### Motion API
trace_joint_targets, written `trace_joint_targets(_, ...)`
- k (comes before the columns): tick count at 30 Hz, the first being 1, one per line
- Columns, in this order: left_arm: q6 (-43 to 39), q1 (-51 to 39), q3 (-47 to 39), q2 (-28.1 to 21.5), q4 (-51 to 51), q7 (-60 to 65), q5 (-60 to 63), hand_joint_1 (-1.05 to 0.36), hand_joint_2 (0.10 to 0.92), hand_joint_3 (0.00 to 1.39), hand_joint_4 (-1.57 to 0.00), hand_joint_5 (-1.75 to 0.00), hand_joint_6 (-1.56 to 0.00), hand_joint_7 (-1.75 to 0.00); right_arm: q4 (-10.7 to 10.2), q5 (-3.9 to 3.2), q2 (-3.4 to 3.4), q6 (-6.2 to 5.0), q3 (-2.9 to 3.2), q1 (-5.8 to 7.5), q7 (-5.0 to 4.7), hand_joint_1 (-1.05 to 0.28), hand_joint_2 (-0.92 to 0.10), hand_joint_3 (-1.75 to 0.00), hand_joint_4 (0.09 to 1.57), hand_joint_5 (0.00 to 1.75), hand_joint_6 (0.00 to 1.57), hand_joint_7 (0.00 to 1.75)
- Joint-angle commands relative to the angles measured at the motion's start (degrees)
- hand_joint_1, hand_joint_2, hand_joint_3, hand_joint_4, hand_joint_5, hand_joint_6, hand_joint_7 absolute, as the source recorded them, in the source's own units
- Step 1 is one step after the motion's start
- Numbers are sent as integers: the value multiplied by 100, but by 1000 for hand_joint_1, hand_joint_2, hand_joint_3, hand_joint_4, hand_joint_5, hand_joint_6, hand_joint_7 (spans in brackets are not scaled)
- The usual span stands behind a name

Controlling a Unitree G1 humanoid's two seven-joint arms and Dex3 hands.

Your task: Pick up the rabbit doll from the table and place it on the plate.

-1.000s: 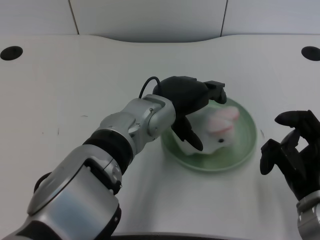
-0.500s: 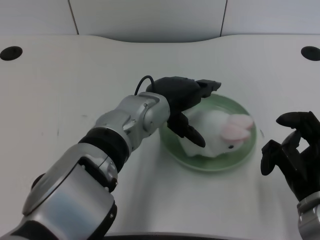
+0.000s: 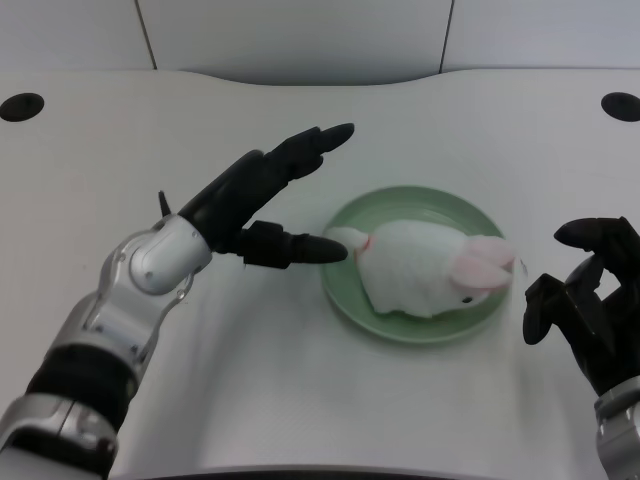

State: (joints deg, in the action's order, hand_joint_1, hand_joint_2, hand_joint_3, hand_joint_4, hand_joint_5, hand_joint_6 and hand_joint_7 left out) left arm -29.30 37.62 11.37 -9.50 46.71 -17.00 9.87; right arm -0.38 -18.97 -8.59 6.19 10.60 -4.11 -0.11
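- Left hand [image 3: 262, 205] is seen spread and holding nothing, just left of the plate, toward the middle of the tabletop [image 3: 300, 400].
- One fingertip lies at the plate's left rim, very near the doll's tail end; contact cannot be told.
- Rabbit doll [image 3: 425, 278] is laid on its side inside the green plate [image 3: 400, 208], head toward the right rim, ear reaching the rim.
- Risk judged: doll could be snagged and dragged off if the near fingertip is swept sideways.
- Risk judged: plate could be nudged across the tabletop by a low withdrawal.
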Motion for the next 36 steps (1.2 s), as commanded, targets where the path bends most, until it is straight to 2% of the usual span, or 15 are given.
trace_joint_targets(1,112,-920,-259,-164,-737,-251,-452,-1022,921,304,-26,-740,-223,-113,12,-55,100,86,102,-48,-50,-271,-921,-1338,1287,1746,690,1746)
trace_joint_targets(2,210,-1163,-323,-178,-984,-334,-604,-1017,921,318,-28,-744,-230,-108,45,-110,92,62,132,-61,-14,-276,-921,-1331,1277,1746,677,1746)
trace_joint_targets(3,296,-1420,-406,-172,-1230,-414,-789,-999,921,330,-34,-729,-242,-98,75,-88,109,40,133,-73,-7,-277,-921,-1337,1273,1746,665,1746)
trace_joint_targets(6,863,-2048,-615,-172,-2049,-582,-1257,-975,921,350,-72,-657,-273,-66,59,75,177,61,82,-83,-62,-269,-921,-1337,1271,1746,657,1746)
trace_joint_targets(8,1187,-2250,-674,-184,-2424,-607,-1357,-979,921,368,-127,-593,-303,-47,25,119,188,103,62,-81,-111,-261,-921,-1334,1270,1746,656,1746)
trace_joint_targets(9,1286,-2294,-685,-185,-2532,-611,-1365,-980,921,371,-137,-581,-308,-43,20,118,190,111,58,-80,-121,-260,-921,-1332,1269,1746,655,1746)
trace_joint_targets(12,2153,-2978,-1138,-106,-3542,-704,-2304,-962,921,364,-333,-548,-392,-38,29,-23,146,159,102,-114,-107,-264,-921,-1338,1239,1746,634,1746)
trace_joint_targets(14,2626,-3314,-1423,-32,-4026,-750,-2942,-913,921,362,-422,-553,-434,-42,24,6,161,172,78,-117,-126,-266,-921,-1337,1230,1746,625,1746)
trace_joint_targets(19,3364,-3948,-1913,152,-4861,-509,-3787,-770,921,327,-694,-757,-691,-102,22,102,184,191,35,-146,-242,-256,-921,-1325,1248,1746,630,1746)
trace_joint_targets(24,3784,-4432,-2257,305,-5281,-468,-4365,-631,921,376,-655,-1160,-814,-70,144,124,227,68,45,-191,-167,-250,-921,-1333,1249,1746,623,1746)
trace_joint_targets(26,3872,-4592,-2399,351,-5320,-485,-4538,-589,921,418,-638,-1306,-864,-83,152,69,206,113,87,-219,-184,-260,-921,-1334,1261,1746,628,1746)
trace_joint_targets(28,3854,-4733,-2495,357,-5301,-583,-4600,-565,921,473,-601,-1404,-901,-97,120,75,196,151,96,-231,-225,-255,-921,-1331,1268,1746,630,1746)
trace_joint_targets(33,3802,-5026,-2644,377,-5125,-726,-4599,-512,921,560,-560,-1554,-987,-174,240,16,244,6,141,-243,-23,-271,-921,-1346,1281,1746,641,1746)
trace_joint_targets(34,3852,-5049,-2676,411,-5096,-727,-4662,-503,921,563,-546,-1582,-981,-205,253,70,273,-8,134,-246,-25,-274,-921,-1343,1292,1746,678,1746)
trace_joint_targets(36,3966,-5090,-2737,491,-5055,-698,-4824,-459,921,571,-517,-1641,-700,-772,273,163,324,-44,119,-255,-18,-260,-921,-1348,1300,1746,748,1746)
